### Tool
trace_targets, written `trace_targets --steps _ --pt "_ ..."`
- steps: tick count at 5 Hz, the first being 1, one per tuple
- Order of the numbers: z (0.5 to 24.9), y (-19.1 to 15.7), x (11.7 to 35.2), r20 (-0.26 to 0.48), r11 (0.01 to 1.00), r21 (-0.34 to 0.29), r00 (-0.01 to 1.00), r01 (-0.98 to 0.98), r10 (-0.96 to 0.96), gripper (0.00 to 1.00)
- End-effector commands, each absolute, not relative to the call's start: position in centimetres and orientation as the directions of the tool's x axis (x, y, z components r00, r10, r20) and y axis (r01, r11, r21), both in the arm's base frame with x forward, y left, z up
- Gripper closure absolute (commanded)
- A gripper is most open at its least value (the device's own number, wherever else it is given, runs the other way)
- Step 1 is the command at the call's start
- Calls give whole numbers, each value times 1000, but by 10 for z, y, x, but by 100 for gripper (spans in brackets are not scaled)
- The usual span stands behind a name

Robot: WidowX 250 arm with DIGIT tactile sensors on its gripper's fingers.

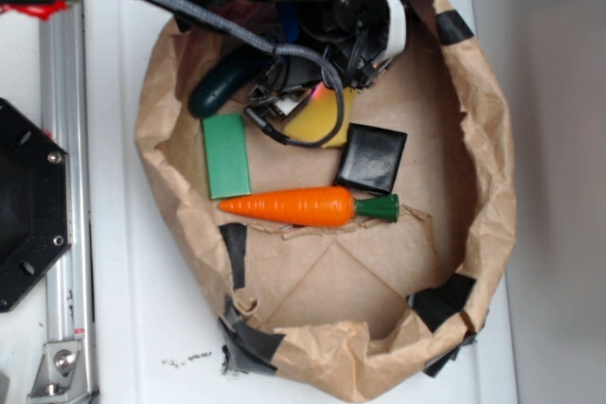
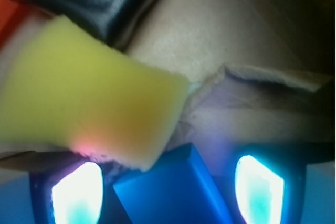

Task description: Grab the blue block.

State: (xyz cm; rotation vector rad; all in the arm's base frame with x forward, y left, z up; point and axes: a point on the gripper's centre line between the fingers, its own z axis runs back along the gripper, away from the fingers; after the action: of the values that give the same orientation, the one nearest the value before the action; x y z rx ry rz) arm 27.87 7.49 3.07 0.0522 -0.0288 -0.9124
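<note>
Blue block (image 2: 173, 190) lies between the two glowing fingers (image 2: 79, 192) of the hand (image 2: 168, 195), at the near edge of the wrist view. Fingers stand apart on either side of it; contact with the block cannot be confirmed, the view being blurred. A yellow sponge (image 2: 89, 103) overlaps the block's upper left corner. In the exterior view the block shows only as a blue sliver under the arm. All sits in a paper-lined basin (image 1: 492, 186) with a green block (image 1: 227, 154), black block (image 1: 371, 158) and carrot (image 1: 303, 205).
</note>
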Motion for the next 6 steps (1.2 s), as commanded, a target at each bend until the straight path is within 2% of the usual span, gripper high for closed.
trace_targets --steps 1,3,4,5,6 --pt "46 77 288 -34 548 146 557 824 -830 0" --pt "50 85 281 -84 502 149 517 852 -852 0" --pt "46 92 279 -72 532 128 543 837 -837 0" --pt "39 97 281 -29 569 86 573 818 -819 0" --pt "35 98 286 -9 583 92 586 807 -810 0"
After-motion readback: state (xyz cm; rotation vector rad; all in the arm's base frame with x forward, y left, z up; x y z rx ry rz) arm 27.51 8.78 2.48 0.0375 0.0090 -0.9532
